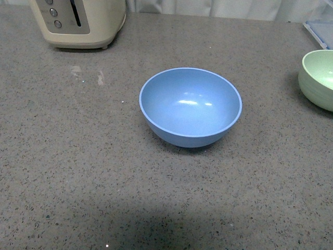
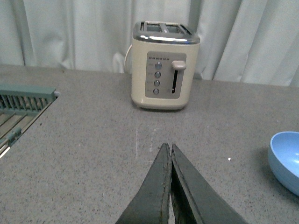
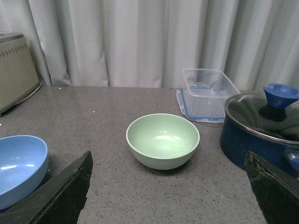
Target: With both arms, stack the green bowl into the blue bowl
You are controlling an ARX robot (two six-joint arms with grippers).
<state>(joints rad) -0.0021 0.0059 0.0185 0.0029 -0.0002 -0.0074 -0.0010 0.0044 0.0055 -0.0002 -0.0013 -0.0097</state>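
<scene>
Left hand (image 2: pixel 169 146) closed, tips touching; right hand (image 3: pixel 168 161) spread wide apart.

Jaws of left gripper (image 2: pixel 169 146): two long tapered blades, dark charcoal, matte rubbery look, faint seam line along inner edges. Jaws of right gripper (image 3: pixel 168 158): black, wedge-shaped, rough matte surface, slightly ragged edges, small glossy flecks.

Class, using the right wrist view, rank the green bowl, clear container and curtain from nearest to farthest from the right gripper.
1. green bowl, just ahead.
2. clear container, behind it, beside the pot.
3. curtain, at the very back.
</scene>
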